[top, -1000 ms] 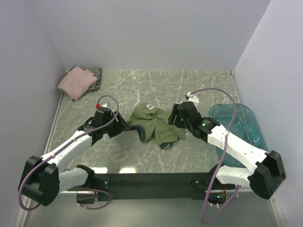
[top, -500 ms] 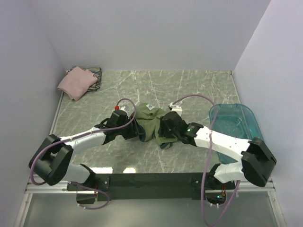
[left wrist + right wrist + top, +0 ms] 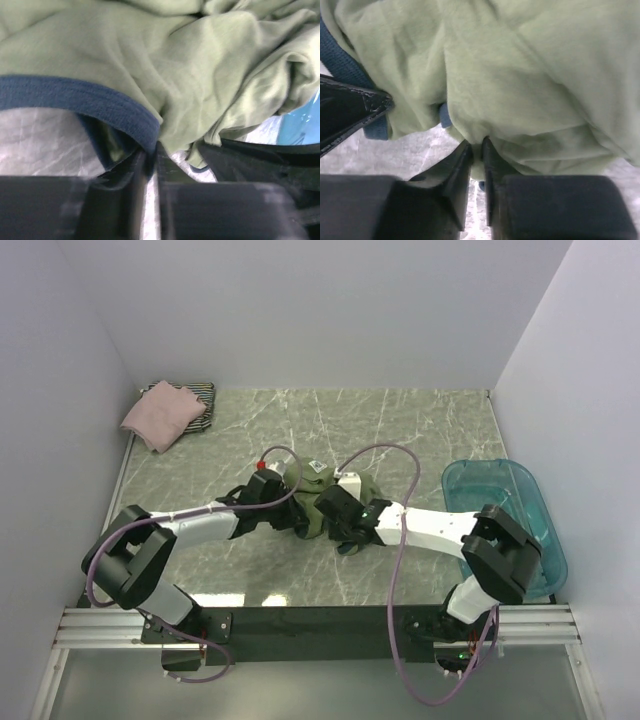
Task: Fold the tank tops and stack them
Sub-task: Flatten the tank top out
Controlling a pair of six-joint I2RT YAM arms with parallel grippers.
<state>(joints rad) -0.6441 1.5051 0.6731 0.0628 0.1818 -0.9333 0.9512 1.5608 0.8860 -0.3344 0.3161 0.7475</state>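
The olive-green tank top [image 3: 312,502] lies crumpled in the middle of the table, its white label facing up. My left gripper [image 3: 288,518] sits at its left edge and is shut on the navy trim [image 3: 100,102], pinched between the fingertips [image 3: 151,150]. My right gripper [image 3: 330,518] is at the cloth's near right side, shut on a fold of olive fabric [image 3: 520,90] where the jaws meet [image 3: 477,146]. A pale pink tank top [image 3: 160,416] lies folded in the far left corner on top of a black-and-white striped one [image 3: 204,398].
A translucent teal tub [image 3: 510,510] stands at the right edge of the table beside the right arm. Grey walls close in the table on the left, back and right. Both arms cross the near middle, with cables looping above them.
Both arms have swung inward from the sides onto the green tank top. Both grippers, open a second ago, have closed on its cloth.
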